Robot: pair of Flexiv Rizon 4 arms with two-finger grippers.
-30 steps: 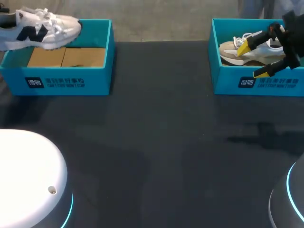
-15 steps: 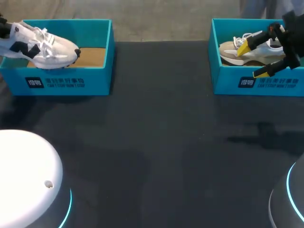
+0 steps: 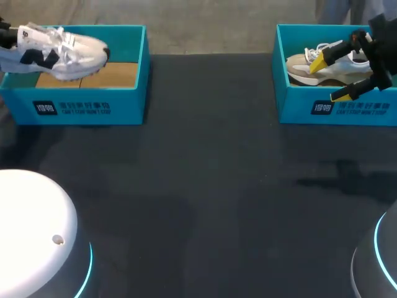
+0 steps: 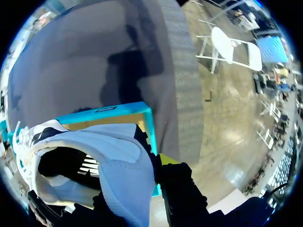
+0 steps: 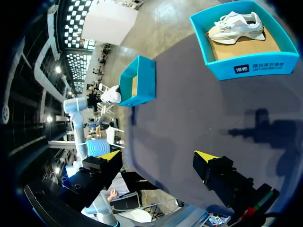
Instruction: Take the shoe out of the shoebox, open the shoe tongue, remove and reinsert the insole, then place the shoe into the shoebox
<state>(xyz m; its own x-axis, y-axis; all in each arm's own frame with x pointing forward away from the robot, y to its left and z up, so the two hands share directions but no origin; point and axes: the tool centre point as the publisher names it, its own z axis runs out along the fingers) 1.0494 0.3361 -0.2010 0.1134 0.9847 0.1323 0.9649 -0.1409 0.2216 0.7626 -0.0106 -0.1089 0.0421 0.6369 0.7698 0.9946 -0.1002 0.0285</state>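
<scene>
A white shoe with navy marks [image 3: 54, 51] hangs over the left teal shoebox [image 3: 87, 107], toe toward the table's middle. My left gripper [image 4: 157, 164] is shut on its heel [image 4: 124, 176]; one yellow fingertip [image 4: 166, 158] shows outside the collar and the other is hidden inside. The box's brown floor [image 3: 102, 74] lies under the shoe. My right gripper [image 3: 332, 78] hovers open over the right teal shoebox [image 3: 298, 110], above a beige and white shoe [image 3: 304, 67]. In the right wrist view that gripper [image 5: 157, 155] holds nothing, with the right box [image 5: 246, 71] and the beige and white shoe [image 5: 235, 24] far ahead.
Dark table surface [image 3: 211, 174] spreads between the two boxes and toward me. The left box [image 5: 139, 80] stands near the table's far left edge. Rounded white arm bases [image 3: 31, 230] sit at the near corners.
The white shoe dipped toward the left box with its toe down, then rose a little and levelled. The right arm has not moved.
</scene>
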